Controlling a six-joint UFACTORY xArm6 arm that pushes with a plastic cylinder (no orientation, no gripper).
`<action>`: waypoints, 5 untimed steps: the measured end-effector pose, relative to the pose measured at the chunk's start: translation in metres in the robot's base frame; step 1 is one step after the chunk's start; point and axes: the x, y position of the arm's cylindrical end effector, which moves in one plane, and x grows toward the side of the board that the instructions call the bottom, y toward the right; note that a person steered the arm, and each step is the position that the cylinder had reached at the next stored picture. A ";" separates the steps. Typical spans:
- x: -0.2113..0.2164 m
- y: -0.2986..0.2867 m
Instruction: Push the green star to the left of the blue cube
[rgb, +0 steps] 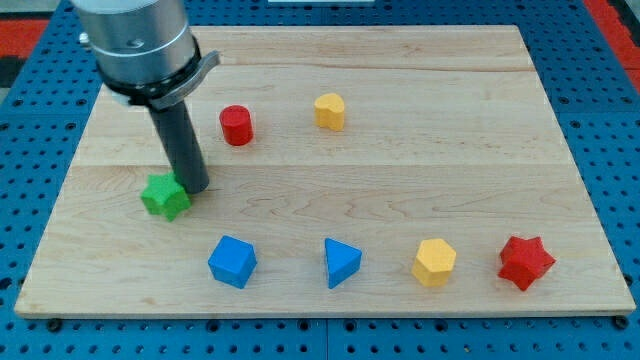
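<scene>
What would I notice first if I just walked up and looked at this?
First, the big grey arm at the view's top left, with my tip touching the green star. Next, a row along the view's bottom: blue cube, blue triangle block, yellow block, red star.

My tip (196, 187) touches the green star (164, 197), above the blue cube (232, 261).

grey metal cylinder housing (135, 40); flanged collar; straight dark rod (180, 140)
</scene>
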 end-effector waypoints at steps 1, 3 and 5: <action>0.018 -0.016; -0.010 -0.044; 0.041 -0.073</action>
